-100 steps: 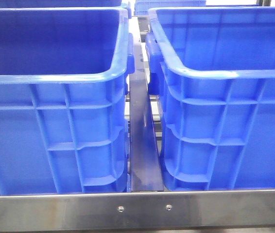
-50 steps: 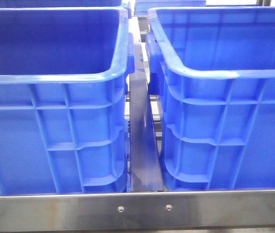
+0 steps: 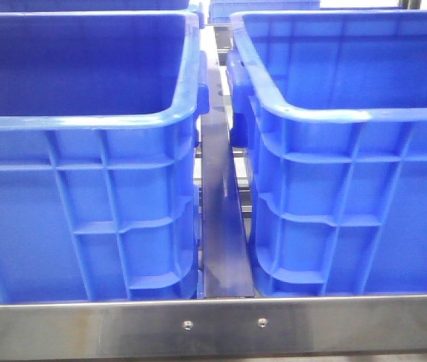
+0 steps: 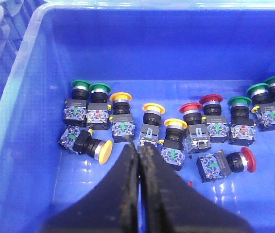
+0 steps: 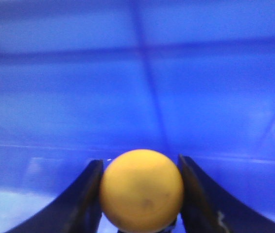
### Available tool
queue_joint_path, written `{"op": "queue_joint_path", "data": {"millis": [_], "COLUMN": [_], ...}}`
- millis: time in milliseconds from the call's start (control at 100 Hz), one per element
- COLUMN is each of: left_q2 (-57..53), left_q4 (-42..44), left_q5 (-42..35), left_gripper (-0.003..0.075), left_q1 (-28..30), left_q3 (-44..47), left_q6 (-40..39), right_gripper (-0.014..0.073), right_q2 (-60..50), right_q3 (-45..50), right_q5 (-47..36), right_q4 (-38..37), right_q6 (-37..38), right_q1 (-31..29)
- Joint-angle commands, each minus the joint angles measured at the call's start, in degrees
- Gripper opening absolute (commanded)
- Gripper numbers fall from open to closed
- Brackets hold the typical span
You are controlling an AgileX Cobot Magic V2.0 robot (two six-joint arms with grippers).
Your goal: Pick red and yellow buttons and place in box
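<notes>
step: right pincer (image 5: pixel 140 194) grips a yellow button (image 5: pixel 141 190) by its cap, inside the right crate (image 3: pixel 349 113). Looks like carry-and-drop into the box.
how to do it: keep the squeeze steady on the rounded cap, it can slip out. Lower well inside the crate walls before letting go, low above the floor so the button doesn't bounce or roll.
right arm pose: in the front view only a dark bit of it shows at the right edge, over the right crate. Wrist camera faces the blue inner wall and floor, fingers either side of the cap, touching it.
left pincer (image 4: pixel 138 160): clenched, fingers pressed together, nothing between them. Hangs over the button pile in the left crate (image 4: pixel 25 97).
buttons: red buttons (image 4: pixel 210 109), yellow buttons (image 4: pixel 153 119) and green ones (image 4: pixel 81 90) lie in a loose row on the left crate's floor, some upright, some tipped over.
next pick, my guess: a tipped one, e.g. the yellow button near the left fingertips, cap free to grab.
bench rail (image 3: pixel 213 326): metal, runs in front of both crates.
</notes>
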Motion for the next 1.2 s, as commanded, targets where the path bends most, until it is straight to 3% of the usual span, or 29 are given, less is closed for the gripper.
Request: {"op": "queue_joint_path", "data": {"millis": [0,190,360,430,820,1190], "left_q2": [-0.1,-0.1,-0.1,-0.1,-0.1,-0.1], "left_q4": [0.1,0.1,0.1,0.1,0.1,0.1], "left_q5": [-4.8,-4.9,-4.9,-4.9,-4.9,-4.4], "left_gripper": [-0.0019,-0.0019,-0.0019,-0.0019,-0.0019,-0.0019], "left_q1": [0.1,0.1,0.1,0.1,0.1,0.1], "left_q3": [-1.6,-1.6,-1.6,-1.6,-1.6,-1.6], "left_q6": [-0.4,-0.4,-0.4,-0.4,-0.4,-0.4], "right_gripper": [0.0113,0.0156,0.0451,0.0521,0.0525,0.0524], "right_q2": [-1.0,1.8,1.3,0.5,-12.2,-36.3], "right_q3": [-2.6,-2.6,-1.8,-1.6,0.4,13.7], "right_q5": [3.8,2.9,3.7,3.6,1.3,-5.3], "right_q4": [7.2,7.1,7.1,7.1,7.1,7.1], "right_q6": [-1.9,-1.9,-1.9,-1.7,1.0,2.1], "right_q1": [0.0,0.0,0.0,0.0,-0.1,0.0]}}
